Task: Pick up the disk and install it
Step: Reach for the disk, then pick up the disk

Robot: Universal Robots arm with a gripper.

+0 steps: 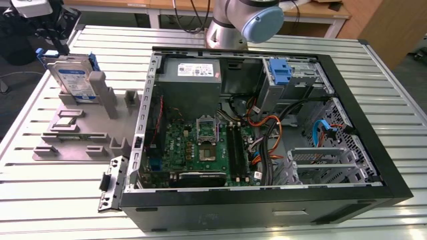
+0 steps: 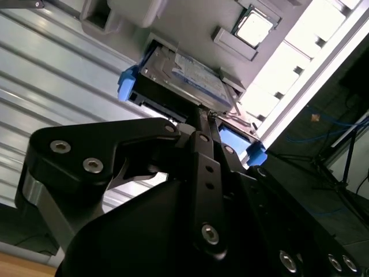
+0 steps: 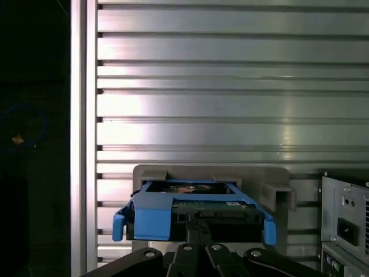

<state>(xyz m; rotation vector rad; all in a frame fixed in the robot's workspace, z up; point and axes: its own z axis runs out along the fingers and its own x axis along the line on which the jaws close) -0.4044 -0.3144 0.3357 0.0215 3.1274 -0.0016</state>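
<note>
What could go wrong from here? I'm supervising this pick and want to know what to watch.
1. The gripper is shut on nothing and must still take the disk by its narrow edge, so the hold may be thin and the disk could tilt or slip.
2. The disk stands upright in the grey fixture; an off-axis pull might jam its blue carrier there.
3. Loose cables lie inside the computer case and could snag the disk.

Disk [image 1: 72, 82] upright in holder [image 1: 70, 146] on table [image 1: 40, 192] — open case [image 1: 267, 207] toward exterior view's right.
</note>
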